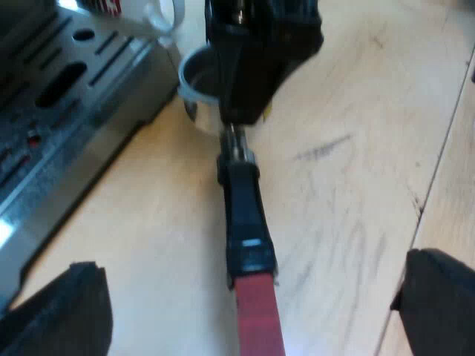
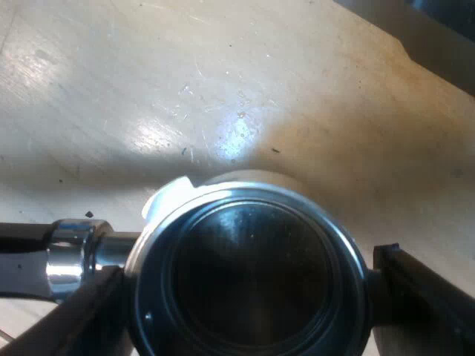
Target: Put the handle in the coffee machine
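Observation:
The metal holder (image 1: 243, 215) lies over the wooden table, its dark handle ending in red (image 1: 260, 315). My left gripper (image 1: 256, 308) is open, its fingers (image 1: 70, 311) wide apart on either side of the red end and not touching it. My right gripper (image 1: 260, 52) is over the holder's basket (image 1: 194, 78), beside the espresso machine. From above, the round empty basket (image 2: 252, 274) sits between my right gripper's (image 2: 249, 297) fingers (image 2: 419, 297), which press on its rim. The shiny neck (image 2: 74, 256) leads off to the handle.
The espresso machine's slotted metal drip tray (image 1: 67, 96) stands close beside the basket. A pale rounded object (image 1: 159, 15) sits at the tray's edge. Bare scuffed wooden table (image 2: 223, 96) stretches beyond the holder.

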Available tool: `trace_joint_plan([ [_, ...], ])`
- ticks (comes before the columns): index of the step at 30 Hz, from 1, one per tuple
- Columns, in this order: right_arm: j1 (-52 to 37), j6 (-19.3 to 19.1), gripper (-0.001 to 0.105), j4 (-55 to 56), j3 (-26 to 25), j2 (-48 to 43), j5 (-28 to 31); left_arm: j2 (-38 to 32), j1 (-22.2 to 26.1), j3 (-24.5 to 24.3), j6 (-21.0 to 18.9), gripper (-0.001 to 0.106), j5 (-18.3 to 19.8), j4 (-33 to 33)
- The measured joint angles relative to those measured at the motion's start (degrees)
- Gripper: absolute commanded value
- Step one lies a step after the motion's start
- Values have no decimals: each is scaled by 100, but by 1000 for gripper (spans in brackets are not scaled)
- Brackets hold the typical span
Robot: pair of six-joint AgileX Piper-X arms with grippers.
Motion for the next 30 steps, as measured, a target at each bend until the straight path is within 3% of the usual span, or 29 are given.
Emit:
trace_joint_plan([
  [6, 0, 97, 0, 10, 0, -184, 0, 0, 0, 0, 327, 80, 0, 294],
  [14, 0, 136, 0, 10, 0, -200, -61, 0, 0, 28, 414, 80, 0, 270],
  [17, 0, 147, 0, 10, 0, -200, -82, 0, 0, 360, 467, 80, 0, 191],
  [30, 0, 243, 0, 10, 0, -200, -86, 0, 0, 1013, 467, 80, 0, -905],
])
